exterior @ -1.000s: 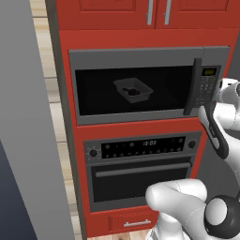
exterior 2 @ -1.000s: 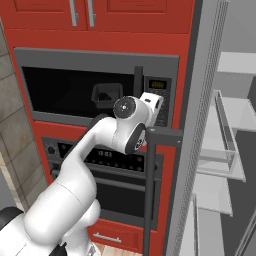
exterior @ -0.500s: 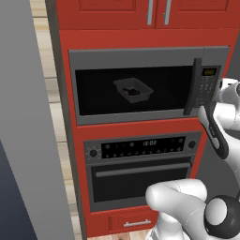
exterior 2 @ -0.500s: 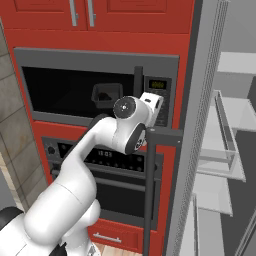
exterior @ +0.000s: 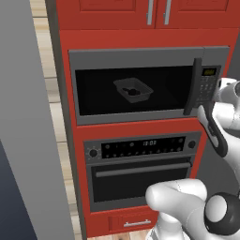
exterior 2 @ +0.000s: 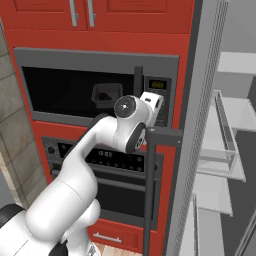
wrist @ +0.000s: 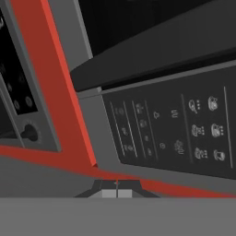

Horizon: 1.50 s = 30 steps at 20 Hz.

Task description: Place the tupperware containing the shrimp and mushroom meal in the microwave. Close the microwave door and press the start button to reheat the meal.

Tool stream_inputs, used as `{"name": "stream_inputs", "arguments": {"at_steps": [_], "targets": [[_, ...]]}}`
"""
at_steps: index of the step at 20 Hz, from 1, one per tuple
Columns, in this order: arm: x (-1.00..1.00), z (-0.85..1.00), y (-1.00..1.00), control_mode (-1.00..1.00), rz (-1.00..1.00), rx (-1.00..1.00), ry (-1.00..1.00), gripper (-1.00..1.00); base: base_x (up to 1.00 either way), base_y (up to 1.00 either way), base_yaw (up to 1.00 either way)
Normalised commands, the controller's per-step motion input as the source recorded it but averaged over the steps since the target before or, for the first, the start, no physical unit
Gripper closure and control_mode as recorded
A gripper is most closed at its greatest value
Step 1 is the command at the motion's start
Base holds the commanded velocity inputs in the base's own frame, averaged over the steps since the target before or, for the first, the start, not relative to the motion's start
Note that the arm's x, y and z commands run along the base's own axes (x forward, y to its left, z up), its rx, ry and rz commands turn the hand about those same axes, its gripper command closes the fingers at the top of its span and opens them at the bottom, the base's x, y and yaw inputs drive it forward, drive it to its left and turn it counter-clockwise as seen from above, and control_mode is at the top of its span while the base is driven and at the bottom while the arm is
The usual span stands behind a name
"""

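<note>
Left base view: the small clear rectangular plastic tupperware (exterior: 133, 89) is seen behind the dark glass of the wide grey microwave door (exterior: 133, 90), which is shut; a dark lump of the shrimp and mushroom meal (exterior: 133, 92) lies in it.
Keypad: the dark keypad panel (exterior: 207, 86) sits right of the vertical black bar handle (exterior: 193, 87).
Right base view: the white arm's hand (exterior 2: 153, 104) is held at the keypad, above the grey oven (exterior 2: 107, 172).
Hand view: the two-finger gripper (wrist: 116, 187) is clenched with nothing between its jaws, close to the keypad buttons (wrist: 203, 129).
</note>
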Motion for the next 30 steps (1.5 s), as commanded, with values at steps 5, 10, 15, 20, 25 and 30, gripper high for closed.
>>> {"name": "stream_inputs", "arguments": {"at_steps": [5,10,15,20,25,30], "targets": [[0.12,0.0,0.0,-1.0,0.0,0.0,0.0,1.0,0.0,0.0,0.0],[0.05,-0.01,0.01,-1.0,0.0,-0.01,0.0,1.0,0.0,0.0,0.0],[0.05,0.0,0.09,-1.0,-0.02,-0.04,0.0,1.0,0.0,0.0,0.0],[0.08,0.0,0.11,-1.0,-0.03,-0.04,0.0,1.0,0.0,0.0,0.0],[0.02,0.0,0.02,-1.0,-0.01,0.0,0.0,1.0,0.0,0.0,0.0],[0.0,0.0,0.0,-1.0,0.0,0.0,0.0,1.0,0.0,0.0,0.0]]}}
